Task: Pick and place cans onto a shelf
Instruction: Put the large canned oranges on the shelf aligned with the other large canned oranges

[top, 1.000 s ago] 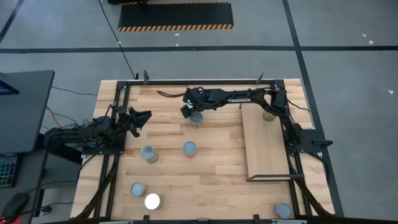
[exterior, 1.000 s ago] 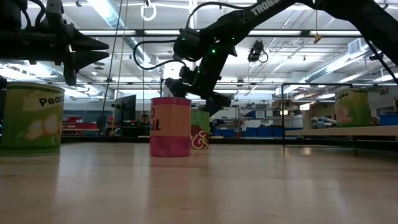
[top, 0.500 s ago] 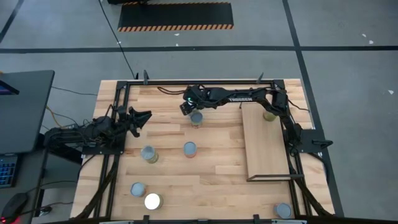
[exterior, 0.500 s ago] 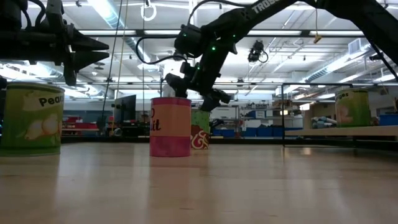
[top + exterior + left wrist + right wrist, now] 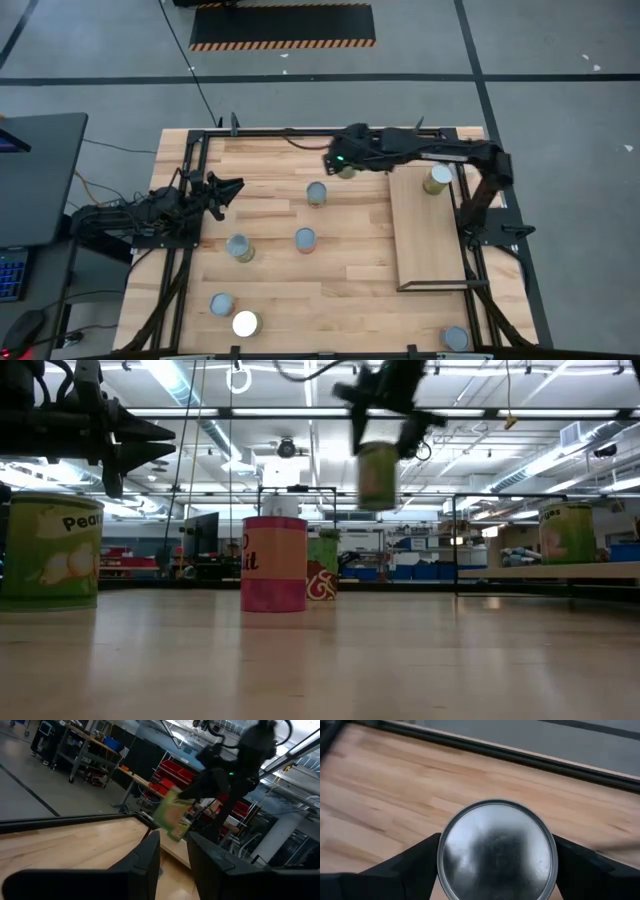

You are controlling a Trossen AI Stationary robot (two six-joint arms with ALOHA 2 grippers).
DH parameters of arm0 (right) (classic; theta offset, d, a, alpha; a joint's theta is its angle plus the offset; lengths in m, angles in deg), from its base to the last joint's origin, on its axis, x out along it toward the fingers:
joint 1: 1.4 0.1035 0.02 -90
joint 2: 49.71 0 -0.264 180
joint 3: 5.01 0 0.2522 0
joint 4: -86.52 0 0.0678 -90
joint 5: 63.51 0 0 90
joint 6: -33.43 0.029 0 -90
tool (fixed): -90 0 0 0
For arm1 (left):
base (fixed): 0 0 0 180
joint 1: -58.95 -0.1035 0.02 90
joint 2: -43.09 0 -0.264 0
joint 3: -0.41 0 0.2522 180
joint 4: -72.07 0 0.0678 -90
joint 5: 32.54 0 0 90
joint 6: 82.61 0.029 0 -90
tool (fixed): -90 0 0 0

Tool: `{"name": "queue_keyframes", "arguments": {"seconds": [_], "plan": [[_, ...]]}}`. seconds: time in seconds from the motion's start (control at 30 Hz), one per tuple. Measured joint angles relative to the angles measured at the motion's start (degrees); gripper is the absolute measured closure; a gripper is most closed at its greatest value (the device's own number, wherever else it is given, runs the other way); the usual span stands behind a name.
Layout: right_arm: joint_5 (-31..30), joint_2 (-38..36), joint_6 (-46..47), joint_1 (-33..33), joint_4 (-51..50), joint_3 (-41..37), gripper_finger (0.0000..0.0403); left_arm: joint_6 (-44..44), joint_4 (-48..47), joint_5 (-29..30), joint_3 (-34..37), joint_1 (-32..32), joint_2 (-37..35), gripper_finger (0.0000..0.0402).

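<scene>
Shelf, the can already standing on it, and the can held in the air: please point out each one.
shelf (image 5: pixel 425 240): high view, bare middle of the wood panel.
can on the shelf (image 5: pixel 438 177): high view, its round top.
held can (image 5: pixel 377 474): low view, its green label.

Table (image 5: pixel 340 285) is carrying six cans standing upright: one (image 5: pixel 316 192) mid-table, two (image 5: pixel 305 239) (image 5: pixel 238 247) nearer, three along the near edge. The shelf (image 5: pixel 425 235) is bearing one can (image 5: pixel 437 178).
</scene>
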Motion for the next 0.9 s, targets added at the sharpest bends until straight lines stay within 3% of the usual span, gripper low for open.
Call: {"name": "queue_keyframes", "arguments": {"seconds": [0.23, 0.6, 0.9], "plan": [[-5.97, -5.82, 22.41, 7.58, -23.57, -1.60, 0.0070, 0.00, 0.30, 0.00, 0.00, 0.00, 0.00, 0.0296], [-5.19, -20.51, 38.45, 12.34, -22.89, -23.07, 0.0068, 0.02, 0.42, 0.00, 0.00, 0.00, 0.00, 0.0296], [-5.93, -29.52, 40.19, 10.70, -14.09, -38.44, 0.0066, -0.02, 0.42, 0.00, 0.00, 0.00, 0.00, 0.0296]]}}
